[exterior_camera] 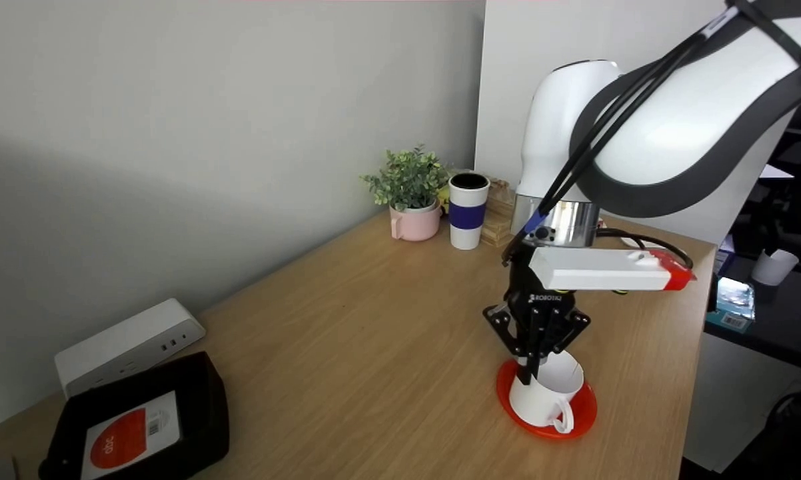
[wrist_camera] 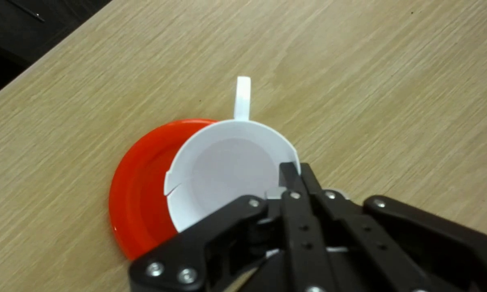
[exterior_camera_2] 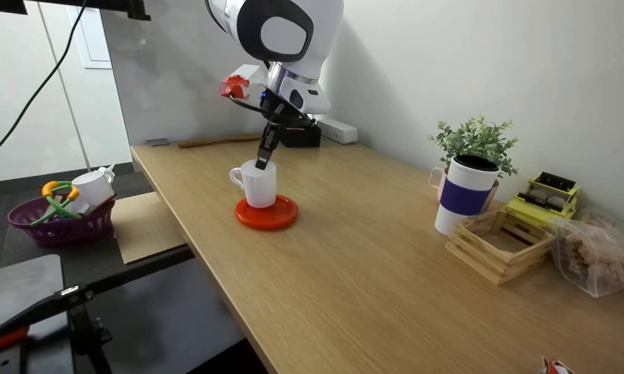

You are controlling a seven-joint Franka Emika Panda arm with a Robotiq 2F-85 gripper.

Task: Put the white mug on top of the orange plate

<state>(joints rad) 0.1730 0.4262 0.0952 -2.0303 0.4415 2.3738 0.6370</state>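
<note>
The white mug (exterior_camera: 532,401) is over the orange plate (exterior_camera: 586,415). The mug also shows in an exterior view (exterior_camera_2: 259,188), at the back part of the plate (exterior_camera_2: 270,219). Its base touches the plate. My gripper (exterior_camera: 530,375) is shut on the mug's wall, with one finger inside and one outside, as the wrist view shows (wrist_camera: 299,168). In the wrist view the mug (wrist_camera: 231,170) is seen from above, its handle pointing up in the picture. The plate (wrist_camera: 132,194) sticks out on its left. The rest of the plate is hidden under mug and gripper.
The wooden table's edge (exterior_camera_2: 203,249) runs close to the plate. A banded cup (exterior_camera_2: 462,197), a potted plant (exterior_camera: 410,187) and a wooden crate (exterior_camera_2: 499,249) stand at one end. A black tray (exterior_camera: 204,413) and a white power box (exterior_camera: 130,340) lie at the other end.
</note>
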